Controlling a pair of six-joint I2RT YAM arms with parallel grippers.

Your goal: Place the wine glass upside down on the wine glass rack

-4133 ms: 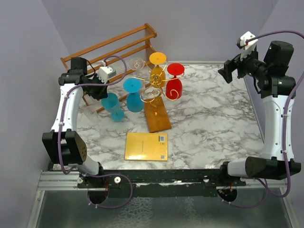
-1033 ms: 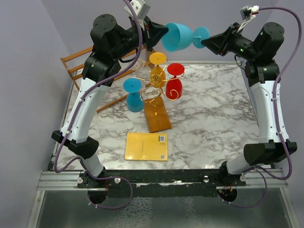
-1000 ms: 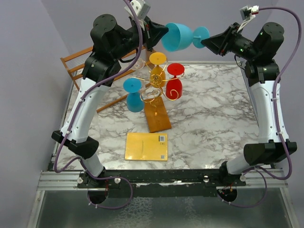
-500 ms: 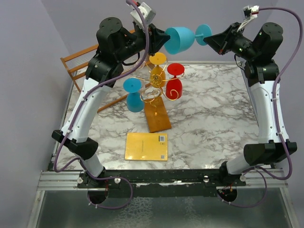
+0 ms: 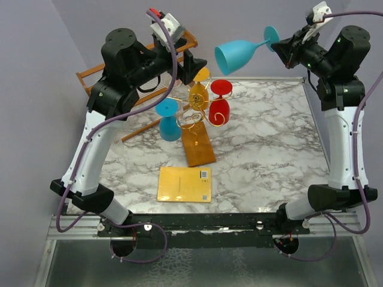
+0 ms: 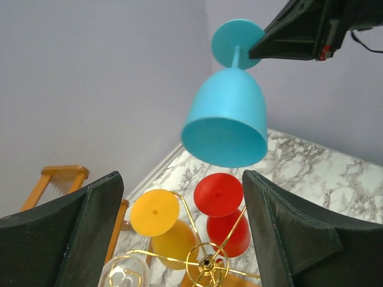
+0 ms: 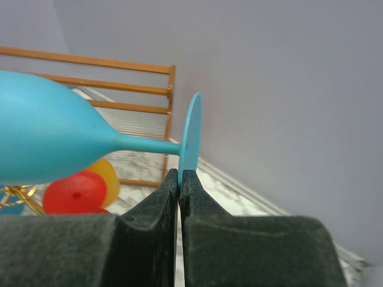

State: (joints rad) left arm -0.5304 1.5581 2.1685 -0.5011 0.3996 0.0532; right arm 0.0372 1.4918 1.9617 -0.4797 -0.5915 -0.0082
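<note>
The wine glass [image 5: 238, 55], its foot between the fingers [image 7: 152, 215] of the right gripper [image 5: 279, 45], hangs above the wine glass rack [image 5: 192, 118], which stands mid-bench [image 5: 269, 149]. A slatted shelf [image 5: 90, 75] lies behind-left of the rack and a flat box [image 5: 184, 184] before its base.

1. This is a robot test lab, not a home: a left arm [image 5: 90, 149] and a right arm [image 5: 342, 140] are bolted to an aluminium rail [image 5: 66, 227].
2. Plain lavender walls [image 5: 36, 89] box the table in, and purple cables [image 5: 175, 54] trail along both arms.
3. Household props sit on a marble-pattern tabletop [image 5: 269, 155]: a wine glass rack [image 5: 200, 149], a slatted wooden shelf [image 7: 90, 60] and a yellow book [image 5: 184, 184].
</note>
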